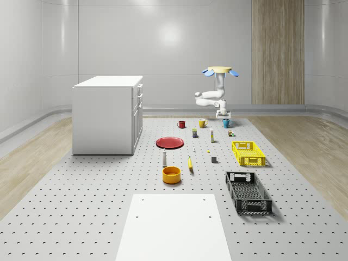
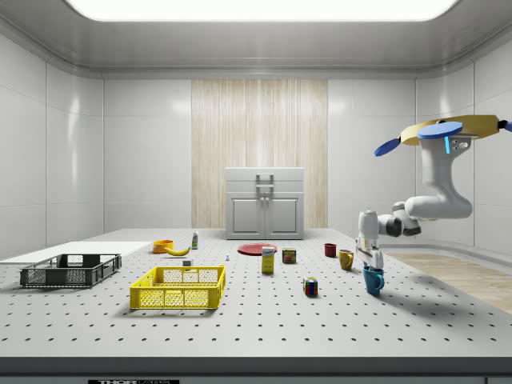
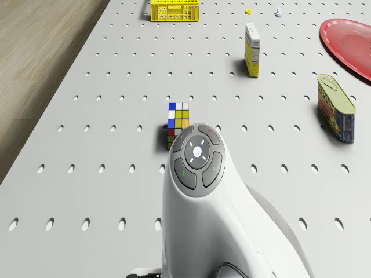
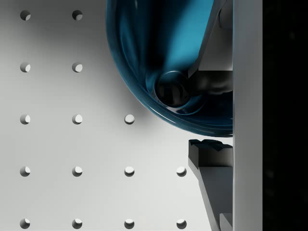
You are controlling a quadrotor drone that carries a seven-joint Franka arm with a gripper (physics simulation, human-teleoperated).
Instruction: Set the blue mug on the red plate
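Observation:
The blue mug [image 1: 225, 123] [image 2: 374, 282] stands at the far end of the perforated table, right of a yellow mug [image 1: 202, 123]. My drone [image 1: 221, 70] [image 2: 448, 130] hovers over that end with the arm bent downward. The gripper [image 1: 224, 117] [image 2: 370, 268] points straight down onto the mug. In the wrist view the gripper [image 4: 211, 115] has one finger inside the mug [image 4: 159, 57] and one outside, still open around its wall. The mug sits at or barely above the table. The red plate [image 1: 170, 142] [image 2: 258, 249] [image 3: 351, 43] lies flat nearer the white cabinet [image 1: 109, 114].
Between mug and plate stand a Rubik's cube [image 3: 178, 119], a tin can [image 3: 336, 107] and a small box [image 3: 251, 50]. A red mug [image 1: 181, 124] is near the yellow mug. A yellow basket [image 1: 248, 153], a black basket [image 1: 248, 191], an orange bowl [image 1: 171, 174] and a banana [image 1: 190, 162] lie nearer.

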